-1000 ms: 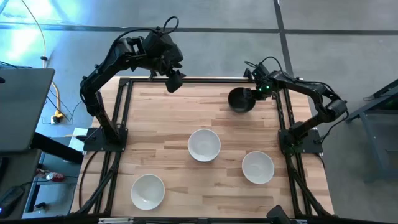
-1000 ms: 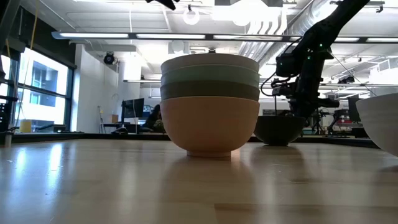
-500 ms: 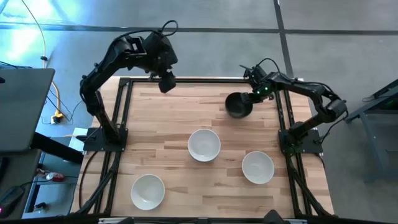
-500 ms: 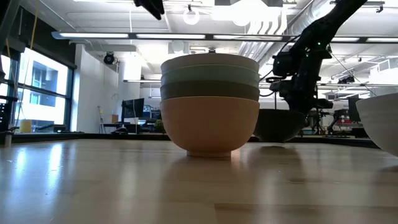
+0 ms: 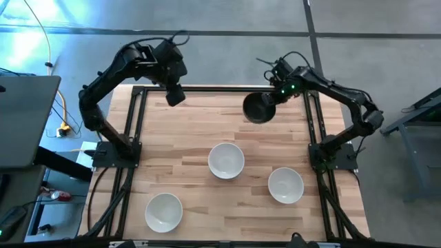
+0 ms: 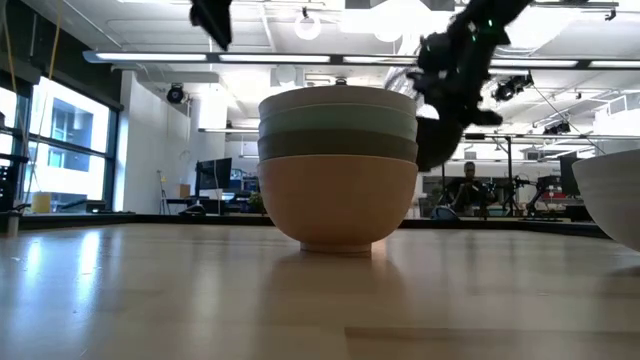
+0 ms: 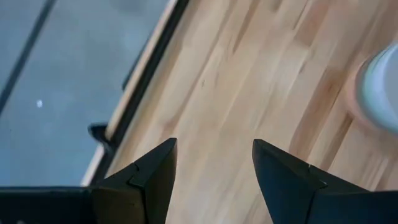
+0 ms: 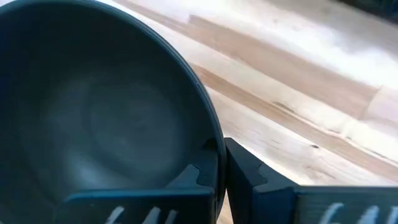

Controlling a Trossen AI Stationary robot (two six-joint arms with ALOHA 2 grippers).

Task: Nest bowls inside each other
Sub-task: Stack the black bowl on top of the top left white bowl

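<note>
So the right gripper (image 5: 270,100) has the black bowl (image 5: 256,108) pinched by its rim, one finger inside and one outside, and the bowl is up in the air over the far right part of the table (image 5: 186,138), tipped a bit in the low view. In the right wrist view the fingers (image 8: 245,168) are clamped right on the rim with the bowl's dark inside filling most of the frame. The left gripper (image 5: 175,95) hangs over the far left edge of the table, fingers spread apart with nothing between them. Three white bowls sit on the table: one in the middle (image 5: 226,160), which is the top of a stack with a mint bowl (image 6: 338,123), a grey one, and a peach bowl (image 6: 338,200) at the bottom, one nearer on the right (image 5: 285,185), and one near-left (image 5: 163,211).
</note>
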